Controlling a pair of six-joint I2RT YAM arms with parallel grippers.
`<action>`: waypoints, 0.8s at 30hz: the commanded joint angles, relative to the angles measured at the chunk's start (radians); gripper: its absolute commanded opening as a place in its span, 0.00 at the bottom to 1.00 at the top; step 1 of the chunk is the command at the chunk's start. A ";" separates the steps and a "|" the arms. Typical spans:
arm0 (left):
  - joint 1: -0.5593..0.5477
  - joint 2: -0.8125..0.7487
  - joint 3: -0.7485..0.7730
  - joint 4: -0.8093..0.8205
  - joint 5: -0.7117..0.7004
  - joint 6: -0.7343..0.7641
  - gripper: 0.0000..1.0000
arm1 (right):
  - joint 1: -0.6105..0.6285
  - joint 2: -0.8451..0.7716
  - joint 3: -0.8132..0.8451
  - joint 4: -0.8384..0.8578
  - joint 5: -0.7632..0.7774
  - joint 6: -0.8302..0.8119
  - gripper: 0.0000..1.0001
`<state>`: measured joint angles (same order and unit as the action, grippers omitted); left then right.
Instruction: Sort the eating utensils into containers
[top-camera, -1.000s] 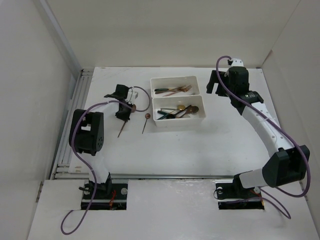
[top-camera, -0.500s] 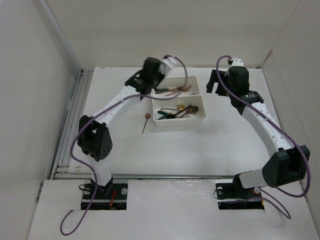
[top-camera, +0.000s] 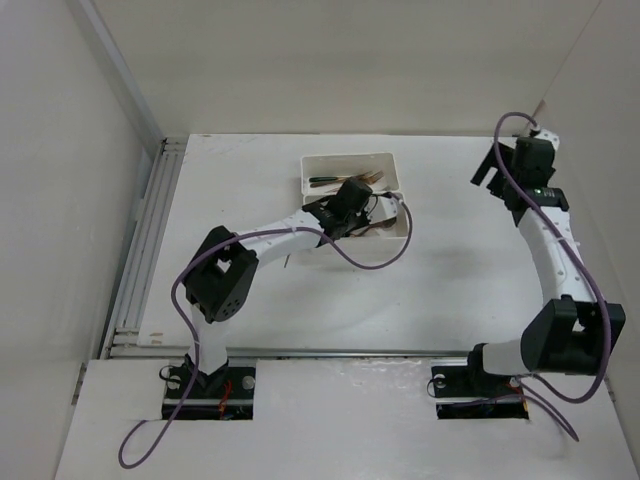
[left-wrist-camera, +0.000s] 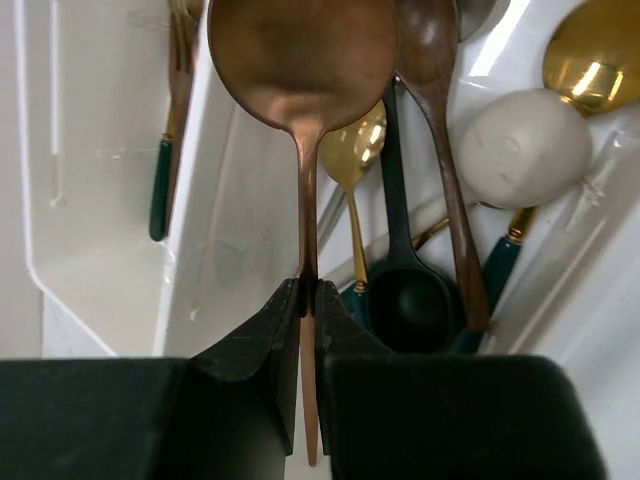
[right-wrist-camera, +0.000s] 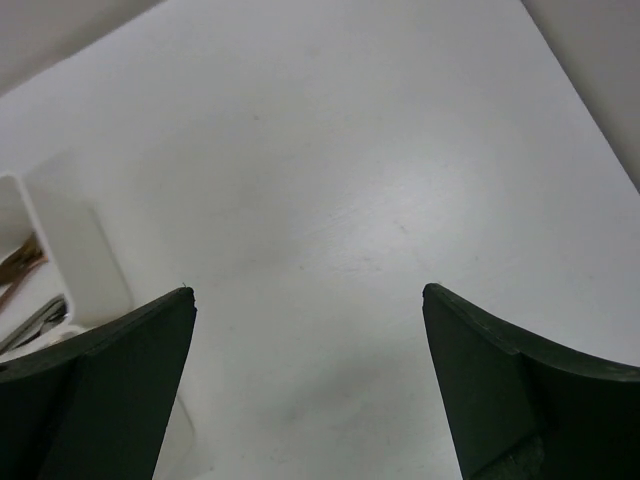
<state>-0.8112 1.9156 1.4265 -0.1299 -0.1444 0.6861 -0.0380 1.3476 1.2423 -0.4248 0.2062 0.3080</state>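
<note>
One copper spoon (left-wrist-camera: 303, 60) is pinched tight by its thin handle in your left gripper (left-wrist-camera: 305, 292), hanging over the near bin (left-wrist-camera: 590, 260), its bowl toward the bin's right end. Under it in the near bin lie a gold spoon (left-wrist-camera: 352, 150) and a black spoon (left-wrist-camera: 410, 300) (others are partly hidden). Your right gripper (right-wrist-camera: 308, 292) is off to the right of the near bin, well apart, fingers spread wide, holding nothing.
</note>
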 joint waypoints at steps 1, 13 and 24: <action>-0.020 -0.044 -0.009 0.128 -0.049 0.052 0.01 | -0.147 0.047 -0.013 -0.075 -0.069 0.054 1.00; -0.029 -0.053 0.055 0.153 -0.274 -0.144 0.60 | -0.243 0.071 -0.007 -0.075 -0.165 0.091 1.00; 0.526 -0.135 0.130 -0.352 0.127 -0.879 0.58 | -0.243 0.016 -0.056 -0.057 -0.145 0.091 1.00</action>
<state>-0.3820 1.8309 1.6691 -0.2863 -0.1780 0.0032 -0.2836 1.4063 1.1957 -0.5087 0.0555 0.3893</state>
